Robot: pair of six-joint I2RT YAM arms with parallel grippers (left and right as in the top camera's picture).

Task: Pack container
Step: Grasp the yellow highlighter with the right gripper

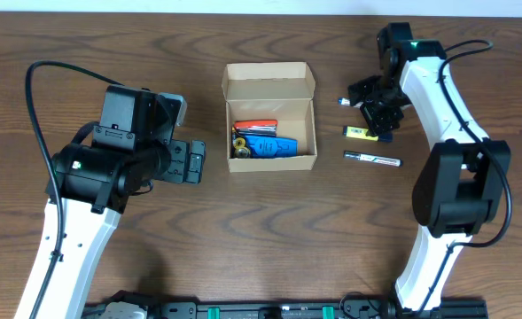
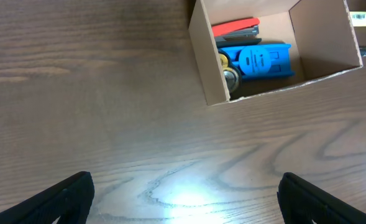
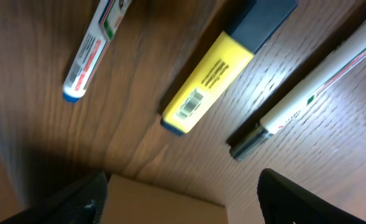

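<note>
The container (image 1: 269, 89) is an open tan cardboard box at the table's middle, its flap lid tipped back on the far side. Inside lie a red tool (image 1: 256, 126), a blue tool (image 1: 272, 145) and a small brass piece (image 1: 239, 142). The left wrist view shows the box (image 2: 204, 56) with the blue tool (image 2: 260, 61). My left gripper (image 1: 190, 162) (image 2: 186, 199) is open and empty over bare wood left of the box. My right gripper (image 1: 381, 113) (image 3: 179, 199) is open above a yellow highlighter (image 1: 359, 133) (image 3: 210, 78). A tan cardboard surface (image 3: 164, 205) shows between its fingers.
A white marker (image 1: 373, 159) (image 3: 319, 81) lies in front of the highlighter. A small blue-capped marker (image 1: 343, 101) (image 3: 92, 50) lies to the right of the box. All lie on the dark wood table (image 1: 110, 44).
</note>
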